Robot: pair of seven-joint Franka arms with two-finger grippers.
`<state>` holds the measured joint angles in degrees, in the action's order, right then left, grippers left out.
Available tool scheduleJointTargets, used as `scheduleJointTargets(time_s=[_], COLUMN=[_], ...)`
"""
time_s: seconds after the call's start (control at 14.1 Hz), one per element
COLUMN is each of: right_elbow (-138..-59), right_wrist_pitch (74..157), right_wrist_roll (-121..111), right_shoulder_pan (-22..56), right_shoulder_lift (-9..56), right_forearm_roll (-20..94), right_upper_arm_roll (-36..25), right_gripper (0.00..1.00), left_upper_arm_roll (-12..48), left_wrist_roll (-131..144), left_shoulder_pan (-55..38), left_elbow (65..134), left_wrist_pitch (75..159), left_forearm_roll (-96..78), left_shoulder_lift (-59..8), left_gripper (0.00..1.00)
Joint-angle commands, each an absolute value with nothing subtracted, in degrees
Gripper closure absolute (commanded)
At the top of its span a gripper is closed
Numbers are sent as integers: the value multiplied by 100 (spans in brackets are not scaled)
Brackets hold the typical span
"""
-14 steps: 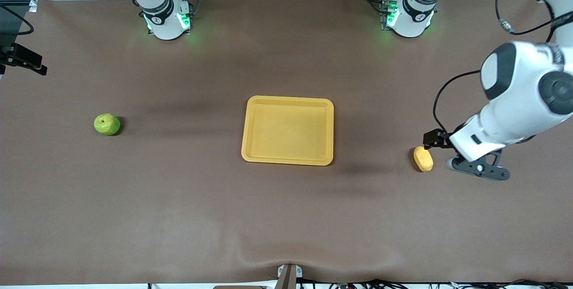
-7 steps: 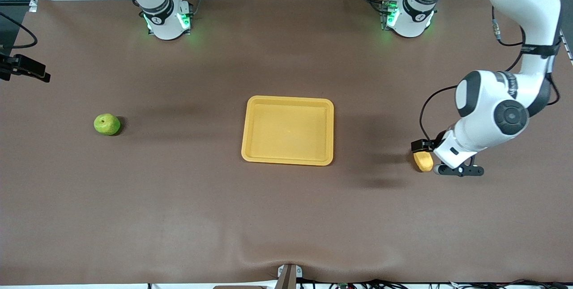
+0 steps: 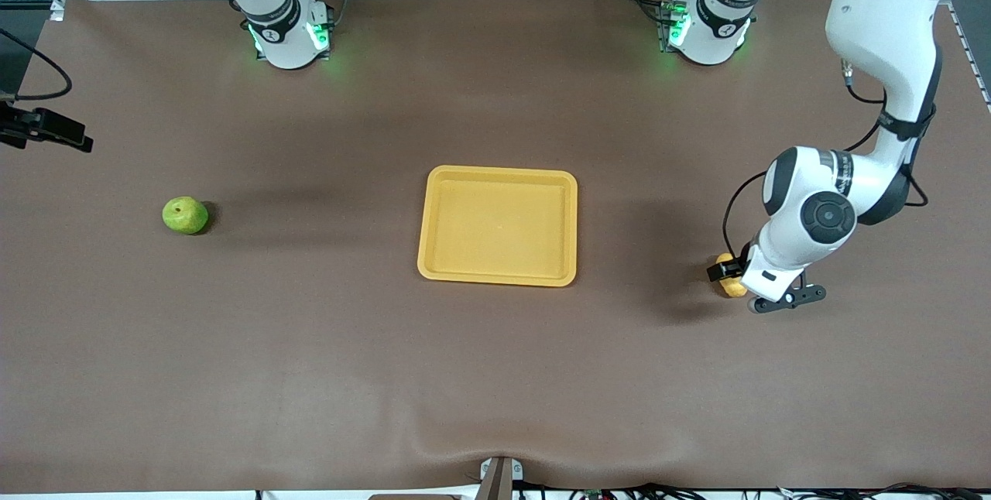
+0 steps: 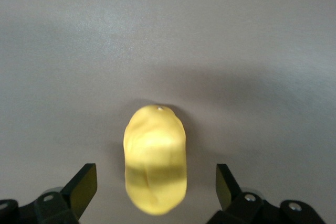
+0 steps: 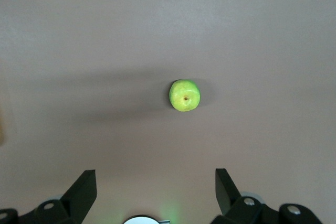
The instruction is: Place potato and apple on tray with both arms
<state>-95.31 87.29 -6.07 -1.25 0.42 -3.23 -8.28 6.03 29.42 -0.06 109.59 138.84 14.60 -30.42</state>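
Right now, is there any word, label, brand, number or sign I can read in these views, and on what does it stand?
No readable text in any view.
Potato, apple, tray: no lettering or stickers.
Small dark marks on the black bands at both arm bases, right arm and left arm: too small to read.
Left claw and right claw: no markings visible.

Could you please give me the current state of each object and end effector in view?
potato: on the table, not gripped
apple: on the table, untouched
tray: empty
left end effector: open, straddling the potato
right end effector: open, high above the table, apple ahead
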Motion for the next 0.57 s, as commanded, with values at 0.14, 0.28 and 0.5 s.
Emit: scheduleJointTargets(time_s=[0.14,0.28,0.5], right_elbow=[-9667,-9904,-10124], right_wrist_pitch=[8911,9131,9412], right_wrist_roll=[-703,-703,-738], right_shoulder_pan=[-228,-264,-369], right_shoulder_lift=[466,605,834], right_forearm_roll=[-264,-264,-264], right_upper_arm_roll=[-782,-782,-773], right_gripper=[0,0,0], left_upper_arm_roll=[615,615,615], left_wrist_roll=[3296,3296,3296], left_shoulder_pan=[9,9,0], left_elbow=[10978,10978,10978], left_wrist_pitch=[14291,14344,14344], left_forearm_roll=[1652,1652,1661], left_shoulder_lift=[-3313,-3392,-3401], left_gripper=[0,0,8])
